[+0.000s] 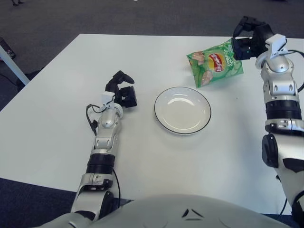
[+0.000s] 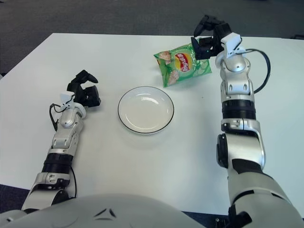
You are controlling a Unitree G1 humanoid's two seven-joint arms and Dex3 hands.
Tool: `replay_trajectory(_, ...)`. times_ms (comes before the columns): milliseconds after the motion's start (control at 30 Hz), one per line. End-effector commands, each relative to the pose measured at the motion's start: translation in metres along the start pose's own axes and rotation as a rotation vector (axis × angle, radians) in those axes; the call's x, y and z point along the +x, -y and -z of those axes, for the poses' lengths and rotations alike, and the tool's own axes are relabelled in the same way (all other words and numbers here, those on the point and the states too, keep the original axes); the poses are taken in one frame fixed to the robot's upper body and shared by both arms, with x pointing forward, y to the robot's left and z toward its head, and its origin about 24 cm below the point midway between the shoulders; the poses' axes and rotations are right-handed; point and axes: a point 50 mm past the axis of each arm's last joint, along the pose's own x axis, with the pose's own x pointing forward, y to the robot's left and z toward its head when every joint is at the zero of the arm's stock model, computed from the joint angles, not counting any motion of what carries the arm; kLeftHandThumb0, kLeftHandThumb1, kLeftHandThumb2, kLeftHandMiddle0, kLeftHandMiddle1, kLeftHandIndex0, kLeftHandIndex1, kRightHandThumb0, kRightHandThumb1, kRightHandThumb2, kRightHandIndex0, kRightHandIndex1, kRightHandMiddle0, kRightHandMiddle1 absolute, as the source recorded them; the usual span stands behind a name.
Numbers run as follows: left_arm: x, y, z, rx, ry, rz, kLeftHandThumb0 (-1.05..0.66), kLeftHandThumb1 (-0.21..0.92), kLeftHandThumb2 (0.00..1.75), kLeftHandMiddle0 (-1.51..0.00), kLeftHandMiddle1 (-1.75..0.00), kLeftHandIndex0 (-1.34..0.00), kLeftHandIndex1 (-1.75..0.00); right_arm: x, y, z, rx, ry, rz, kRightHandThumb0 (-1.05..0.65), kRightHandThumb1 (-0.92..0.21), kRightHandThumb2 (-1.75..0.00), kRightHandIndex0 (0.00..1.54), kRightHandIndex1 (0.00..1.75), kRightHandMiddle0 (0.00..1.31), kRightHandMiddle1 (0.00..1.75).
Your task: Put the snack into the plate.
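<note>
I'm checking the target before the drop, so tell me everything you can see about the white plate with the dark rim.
The round white plate with a thin dark rim looks like glazed ceramic, glossy, with faint reflections in its shallow well. It sits flat and upright on the white table, near the middle, and holds nothing. Nothing touches it: the green snack bag lies beyond it toward the right, with the right hand at the bag's far corner, and the left hand shows off to its left.
</note>
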Motion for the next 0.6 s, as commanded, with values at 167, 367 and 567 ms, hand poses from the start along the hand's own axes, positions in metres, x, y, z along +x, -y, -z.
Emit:
replay_trajectory(167,-0.033,-0.003,0.046,-0.010,-0.192,-0.033,-0.51,0.25,1.40,-1.36,-1.75,-0.67,-1.75,0.013,-0.003,-0.020,-0.374,0.187,0.005,-0.46,-0.38,-1.23,1.06,1.75,0.56,1.75)
replay_trajectory(367,-0.034,-0.003,0.046,-0.003,-0.194,-0.037,-0.52,0.22,1.43,-1.34,-1.75,-0.69,-1.75,0.016,-0.003,-0.020,-0.586,0.230,-0.029,-0.42,-0.51,-1.06,0.76,1.75,0.45,1.75)
replay_trajectory(567,-0.035,-0.003,0.046,0.004,-0.193,-0.042,-0.53,0.21,1.45,-1.34,-1.75,-0.70,-1.75,0.023,-0.007,-0.016,-0.719,0.225,-0.139,-0.63,-0.66,-0.83,0.20,1.66,0.15,1.69)
